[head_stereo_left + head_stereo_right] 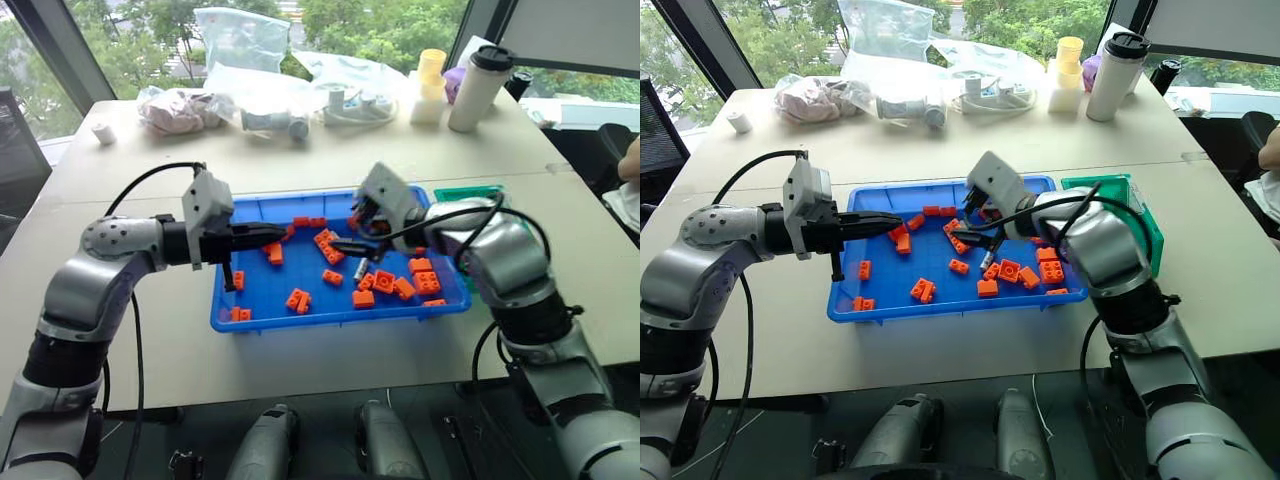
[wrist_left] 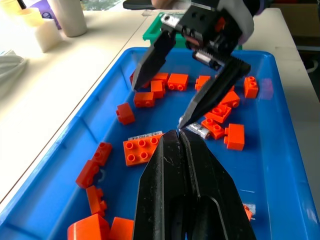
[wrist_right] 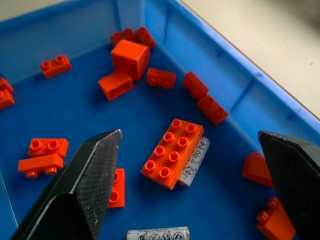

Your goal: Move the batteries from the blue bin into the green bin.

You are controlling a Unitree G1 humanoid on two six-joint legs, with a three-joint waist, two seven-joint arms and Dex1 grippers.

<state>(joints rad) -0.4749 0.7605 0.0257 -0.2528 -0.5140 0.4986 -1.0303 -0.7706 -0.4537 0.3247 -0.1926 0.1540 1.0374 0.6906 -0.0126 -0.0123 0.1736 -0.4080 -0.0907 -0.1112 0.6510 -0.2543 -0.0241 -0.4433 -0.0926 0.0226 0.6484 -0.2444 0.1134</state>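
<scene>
Right wrist view: the right hand [image 3: 192,187], fingers wide apart, hangs over batteries [image 3: 196,162] in the blue bin [image 3: 235,90]; the left hand [image 2: 181,137] is pressed together.

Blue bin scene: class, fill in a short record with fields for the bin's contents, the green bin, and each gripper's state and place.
blue bin: holds scattered orange bricks and batteries
batteries: one partly under an orange eight-stud brick, another lying bare nearby
green bin: beside the blue bin, on the robot's right; contents hidden
left gripper: shut, empty, over the blue bin
right gripper: open, empty, above the bricks and batteries
</scene>
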